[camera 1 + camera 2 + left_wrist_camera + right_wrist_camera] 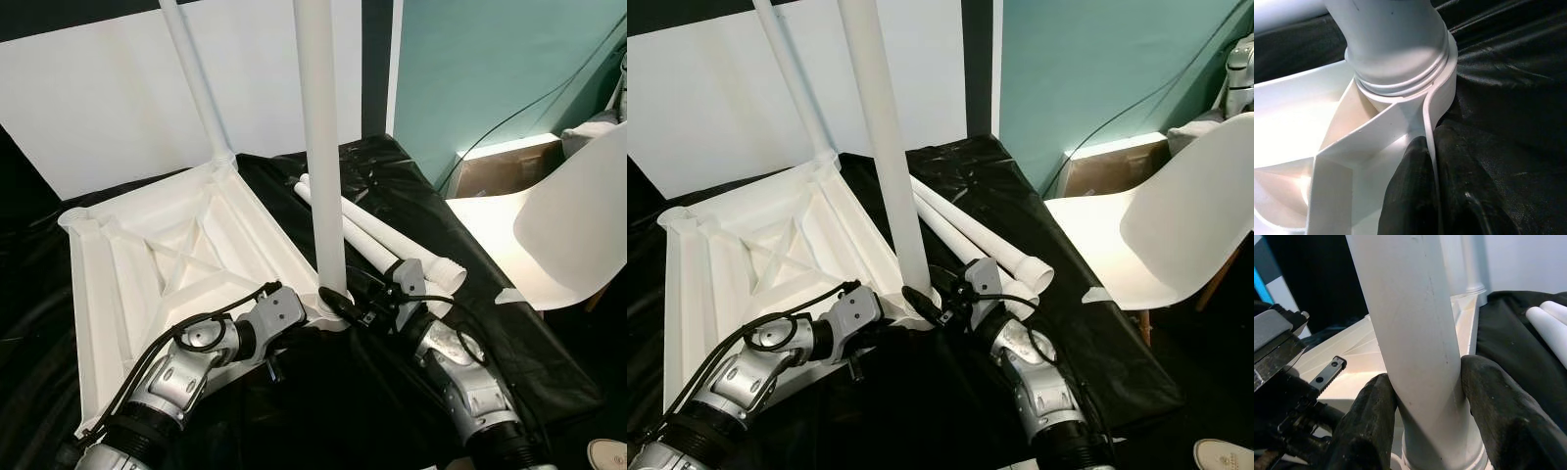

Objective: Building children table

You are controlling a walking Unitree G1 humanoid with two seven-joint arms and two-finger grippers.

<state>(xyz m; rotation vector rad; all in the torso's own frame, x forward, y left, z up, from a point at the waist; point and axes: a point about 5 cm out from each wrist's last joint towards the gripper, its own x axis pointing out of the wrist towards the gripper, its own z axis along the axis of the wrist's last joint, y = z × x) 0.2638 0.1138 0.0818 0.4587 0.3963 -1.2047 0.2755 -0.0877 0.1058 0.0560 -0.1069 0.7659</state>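
The white table top (147, 264) lies upside down on a black sheet (392, 392). One white leg (196, 78) stands in its far corner. A second leg (321, 147) stands upright in the near corner socket (1400, 83). My right gripper (1425, 382) is shut on this leg just above the socket, one finger (1366, 426) on each side. My left gripper (1435, 166) is shut on the table top's thin rim right beside that socket. Two loose legs (392, 240) lie on the sheet to the right, threaded ends toward me.
A white chair (568, 225) stands close on the right, with a cardboard box (500, 166) and a teal wall behind it. An open socket (76, 217) shows at the table top's far left corner. A shoe (612, 455) sits at the lower right.
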